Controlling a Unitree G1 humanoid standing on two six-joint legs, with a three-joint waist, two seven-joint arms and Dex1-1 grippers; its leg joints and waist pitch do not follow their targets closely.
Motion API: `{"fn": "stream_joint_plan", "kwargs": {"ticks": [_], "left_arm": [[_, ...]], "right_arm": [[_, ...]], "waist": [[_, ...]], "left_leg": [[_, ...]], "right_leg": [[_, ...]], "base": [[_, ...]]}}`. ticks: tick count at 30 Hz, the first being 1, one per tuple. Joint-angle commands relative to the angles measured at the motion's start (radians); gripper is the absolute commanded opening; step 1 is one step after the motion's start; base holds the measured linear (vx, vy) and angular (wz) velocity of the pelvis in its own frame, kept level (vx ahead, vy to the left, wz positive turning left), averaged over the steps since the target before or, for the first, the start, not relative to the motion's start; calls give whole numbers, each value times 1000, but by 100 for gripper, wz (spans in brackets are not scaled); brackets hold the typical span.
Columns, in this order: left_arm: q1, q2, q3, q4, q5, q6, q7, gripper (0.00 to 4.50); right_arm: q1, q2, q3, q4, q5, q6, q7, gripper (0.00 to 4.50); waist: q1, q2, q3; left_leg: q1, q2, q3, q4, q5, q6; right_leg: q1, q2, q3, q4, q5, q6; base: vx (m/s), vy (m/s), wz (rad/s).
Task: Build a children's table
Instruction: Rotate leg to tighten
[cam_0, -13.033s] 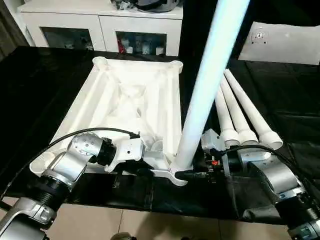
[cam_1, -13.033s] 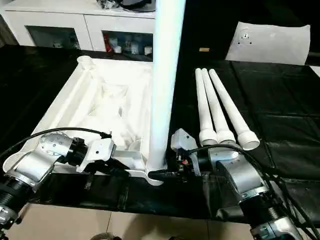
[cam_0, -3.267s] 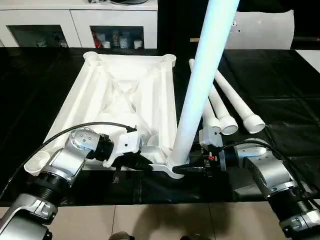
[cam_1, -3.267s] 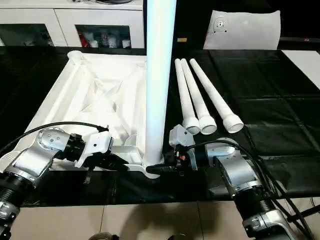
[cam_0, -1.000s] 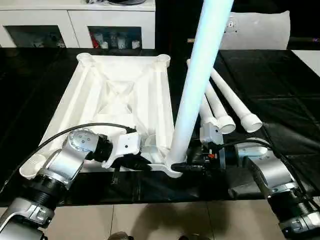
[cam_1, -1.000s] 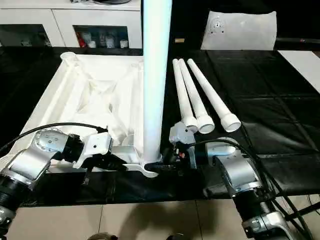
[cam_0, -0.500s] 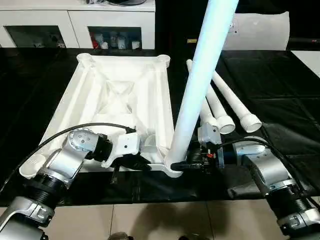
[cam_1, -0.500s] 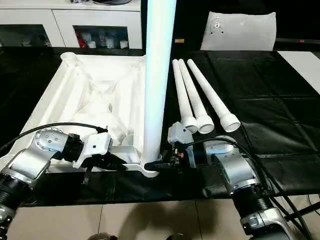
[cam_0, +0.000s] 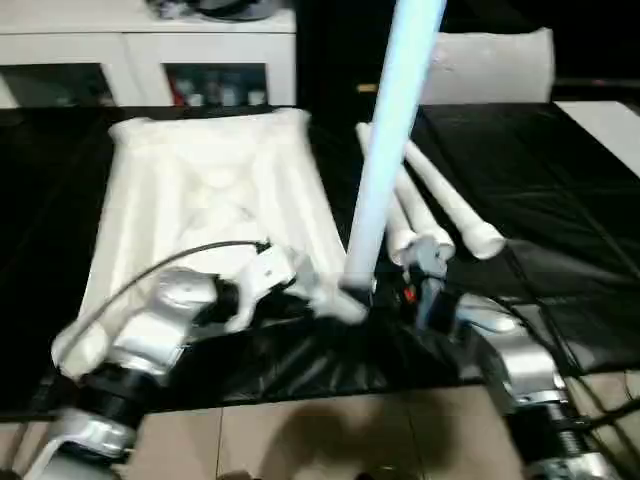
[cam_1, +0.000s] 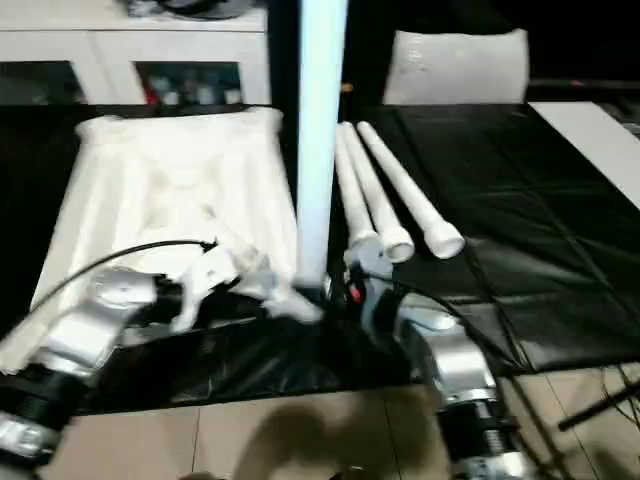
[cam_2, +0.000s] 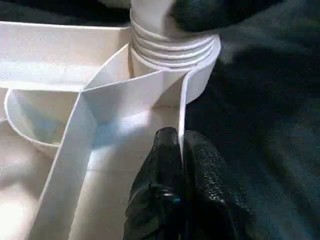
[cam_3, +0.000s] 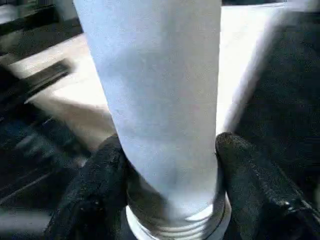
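Across the room's far side: a white cabinet with glass doors, small items blurred behind the glass.
Bench: covered with a black sheet; pale floor tiles along its near edge.
Table top: the white table top lies underside up on the bench's left half, ribs showing.
Standing leg: one white leg rises from the near right corner socket, its threaded end seated in it.
Spare legs: three spare legs lie side by side just right of the top, wide ends toward the robot.
Right gripper: jaws closed on the standing leg just above its threads, one black finger on each side.
Left gripper: jaws pinched on the top's thin rim wall beside the socket.
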Motion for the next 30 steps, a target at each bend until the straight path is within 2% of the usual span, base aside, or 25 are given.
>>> {"fn": "stream_joint_plan", "kwargs": {"ticks": [1, 2, 4, 5, 7, 8, 9, 11, 12, 14, 18, 21, 22, 23, 24, 26, 27, 30], "left_arm": [[-26, -88, 19, -35, -13, 41, 134, 0], [-48, -156, 44, -30, 2, 79, 237, 0], [-65, -195, 57, -24, 12, 102, 299, 0], [-73, -205, 59, -18, 19, 101, 318, 0], [-83, -205, 54, -15, 37, 101, 339, 0], [-83, -199, 50, -16, 43, 99, 339, 0], [-82, -184, 42, -15, 49, 86, 323, 0], [-78, -163, 32, -21, 54, 80, 307, 0], [-75, -158, 30, -26, 57, 81, 304, 0], [-63, -139, 28, -37, 67, 81, 287, 0], [-55, -112, 23, -36, 60, 58, 262, 0], [-52, -75, 5, -9, 66, -26, 226, 0], [-53, -71, 3, -1, 67, -39, 223, 0], [-63, -64, 6, 25, 74, -57, 242, 0], [-64, -64, 8, 28, 74, -58, 245, 0], [-74, -65, 21, 50, 75, -60, 271, 0], [-79, -69, 36, 60, 68, -58, 282, 44], [-80, -72, 63, 53, 24, -43, 245, 62]], "right_arm": [[-1, 93, 93, 41, -1, 50, -35, 237], [-29, 163, 55, 79, 7, 78, -150, 237], [-52, 205, 29, 103, 13, 99, -222, 237], [-63, 217, 22, 111, 14, 106, -244, 237], [-77, 230, 16, 120, 1, 111, -272, 236], [-79, 229, 19, 122, -6, 108, -276, 236], [-78, 226, 19, 121, -8, 103, -274, 236], [-72, 223, 19, 114, -16, 97, -272, 236], [-69, 223, 19, 109, -21, 96, -271, 271], [-57, 218, 11, 99, -26, 88, -282, 306], [-42, 201, 0, 77, -24, 71, -289, 340], [-17, 165, -15, 5, -15, 39, -262, 360], [-12, 157, -17, -11, -14, 36, -255, 370], [12, 138, -24, -73, 4, 51, -232, 379], [15, 136, -25, -80, 6, 53, -230, 387], [36, 123, -28, -127, 20, 69, -214, 404], [50, 115, -29, -152, 26, 81, -208, 416], [85, 92, -27, -205, 29, 103, -200, 435]], "waist": [[-1, -1, -34], [-4, -1, -32], [-9, -3, -35], [-9, 0, -40], [-8, 1, -44], [-8, 3, -48], [-8, 0, -53], [-4, 2, -52], [-1, 3, -51], [0, 6, -49], [-5, 6, -45], [-12, 3, -47], [-9, 5, -47], [-10, 1, -51], [-7, 3, -51], [-8, 3, -54], [-8, 3, -56], [-3, 2, -59]], "left_leg": [[-4, 40, -25, -85, -307, 7], [-3, 41, -23, -86, -300, 10], [-6, 37, -23, -84, -281, 9], [-9, 38, -21, -82, -245, 16], [-10, 39, -16, -78, -202, 32], [-16, 38, -15, -76, -165, 43], [-22, 36, -14, -73, -122, 55], [-25, 35, -12, -71, -84, 72], [-24, 36, -11, -72, -88, 74], [-21, 38, -10, -75, -118, 64], [-21, 41, -14, -83, -171, 39], [-21, 41, -14, -81, -179, 35], [-21, 40, -15, -81, -176, 39], [-21, 41, -13, -79, -161, 42], [-20, 41, -11, -77, -145, 50], [-24, 39, -13, -75, -118, 56], [-25, 41, -12, -74, -108, 58], [-23, 41, -11, -70, -85, 65]], "right_leg": [[21, -86, 53, -115, -548, -94], [18, -83, 55, -113, -522, -103], [21, -82, 55, -111, -493, -112], [24, -81, 58, -106, -426, -124], [23, -76, 60, -98, -318, -148], [29, -75, 59, -91, -247, -164], [36, -74, 58, -83, -175, -177], [40, -75, 58, -77, -110, -195], [39, -76, 57, -79, -113, -199], [38, -76, 57, -83, -160, -194], [37, -76, 57, -91, -244, -168], [36, -76, 58, -91, -252, -165], [35, -75, 58, -94, -253, -159], [38, -75, 60, -88, -220, -162], [38, -73, 60, -87, -189, -164], [43, -74, 58, -80, -145, -177], [43, -76, 59, -78, -128, -186], [44, -76, 58, -74, -92, -202]], "base": [[0, 0, 0], [0, 0, 0], [0, 0, 0], [0, 0, 0], [26, -7, 4], [0, 0, 0], [0, 0, 0], [0, 0, 0], [0, 0, 0], [0, 0, 0], [0, 0, 0], [0, 0, 0], [0, 0, 0], [0, 0, 0], [0, 0, 0], [0, 0, 0], [0, 0, 0], [0, 0, 0]]}}
